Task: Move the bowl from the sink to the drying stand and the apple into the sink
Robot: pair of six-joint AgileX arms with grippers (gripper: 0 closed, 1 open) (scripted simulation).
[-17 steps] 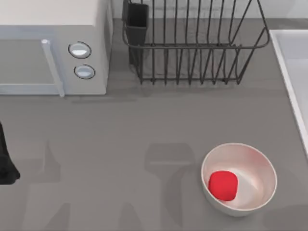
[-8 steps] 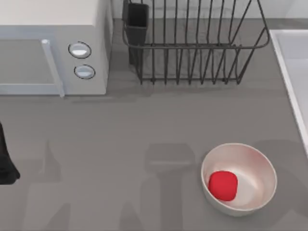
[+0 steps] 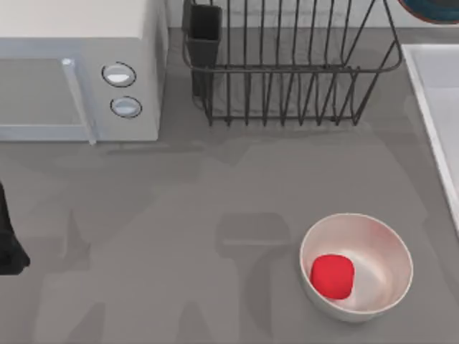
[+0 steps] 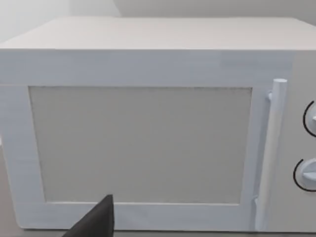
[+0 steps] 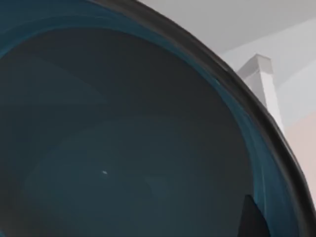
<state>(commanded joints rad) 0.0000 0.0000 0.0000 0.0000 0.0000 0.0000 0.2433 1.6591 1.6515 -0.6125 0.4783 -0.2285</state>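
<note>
Bowl (image 3: 430, 8) is hanging at the far right edge of the top view, just right of the rack (image 3: 290, 68) and beyond the sink (image 3: 437, 107), so the coming move is leftward over the rack. Right wrist view is looking straight into the bowl (image 5: 123, 148) (right tool likely gripping it, cannot tell). Apple (image 3: 333, 276) is sitting in the white bowl (image 3: 380, 247), near right. Left arm (image 3: 8, 236) is parking at the left table edge, facing the microwave (image 4: 148, 138).
</note>
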